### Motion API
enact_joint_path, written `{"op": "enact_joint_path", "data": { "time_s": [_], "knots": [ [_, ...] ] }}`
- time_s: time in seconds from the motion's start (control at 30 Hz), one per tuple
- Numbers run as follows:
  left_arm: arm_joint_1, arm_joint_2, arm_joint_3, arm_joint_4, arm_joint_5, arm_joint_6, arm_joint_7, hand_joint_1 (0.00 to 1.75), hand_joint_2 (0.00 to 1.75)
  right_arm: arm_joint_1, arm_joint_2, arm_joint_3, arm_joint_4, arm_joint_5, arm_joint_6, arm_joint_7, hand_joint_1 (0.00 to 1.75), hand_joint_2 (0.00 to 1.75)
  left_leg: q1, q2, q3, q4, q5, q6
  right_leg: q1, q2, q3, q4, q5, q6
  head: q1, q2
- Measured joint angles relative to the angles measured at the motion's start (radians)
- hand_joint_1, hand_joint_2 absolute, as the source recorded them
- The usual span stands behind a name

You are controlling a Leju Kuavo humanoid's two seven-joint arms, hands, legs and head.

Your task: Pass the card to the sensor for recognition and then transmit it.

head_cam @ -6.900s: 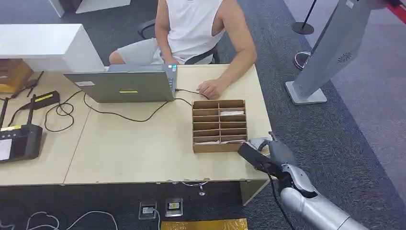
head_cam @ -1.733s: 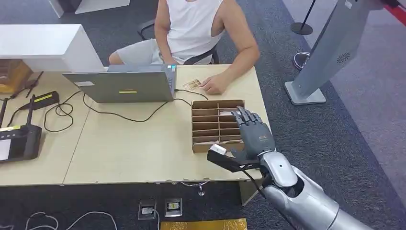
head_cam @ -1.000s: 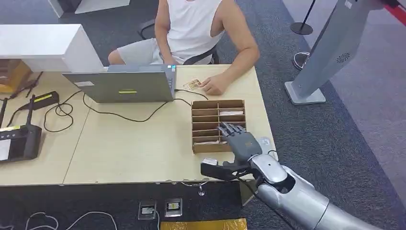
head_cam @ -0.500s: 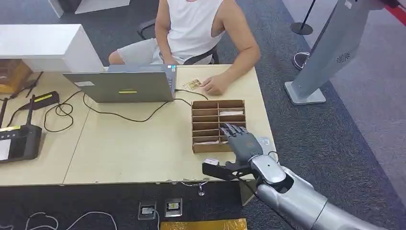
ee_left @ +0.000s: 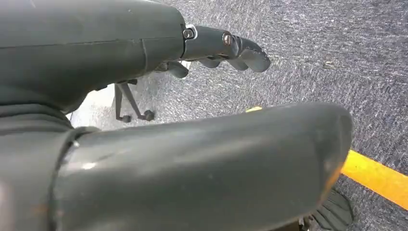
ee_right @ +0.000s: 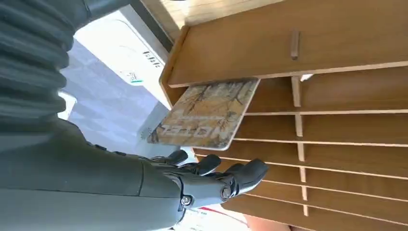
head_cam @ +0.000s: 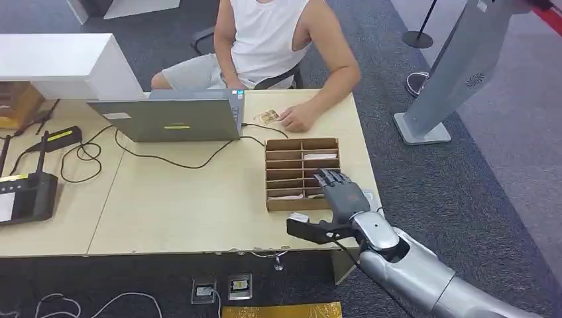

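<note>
Since a second ago the right hand (head_cam: 339, 196) edged right over the slotted box (head_cam: 286, 173), fingers spread, holding nothing. One card (ee_right: 204, 113) protrudes from its slot; drawing the open hand away comes next.

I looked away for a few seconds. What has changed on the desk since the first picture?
The right hand rose from the desk's edge to the card rack, fingers spread, holding nothing. A card appeared beside the person's hand. Laptop and rack stayed put.
</note>
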Motion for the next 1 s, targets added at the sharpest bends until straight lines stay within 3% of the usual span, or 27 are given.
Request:
{"op": "enact_joint_path", "data": {
  "time_s": [0.67, 1.0],
  "knots": [
    [0.0, 0.002, 0.0, 0.0, 0.0, -0.001, 0.0, 0.0, 0.0, 0.003, -0.038, -0.031, 0.021, -0.003, -0.04, 0.018, 0.0, 1.75, 0.0, 0.0, 0.0, 0.0, 0.0, 0.0, 0.0, 0.0, 0.0, 0.0, 0.0, 0.0, 0.0, 0.0],
    [0.0, 0.003, 0.0, 0.0, 0.0, 0.0, 0.0, 0.0, 0.0, 0.013, -0.038, -0.051, 0.021, 0.015, -0.038, -0.007, 0.0, 1.75, 0.0, 0.0, 0.0, 0.0, 0.0, 0.0, 0.0, 0.0, 0.0, 0.0, 0.0, 0.0, 0.0, 0.0]
  ]
}}
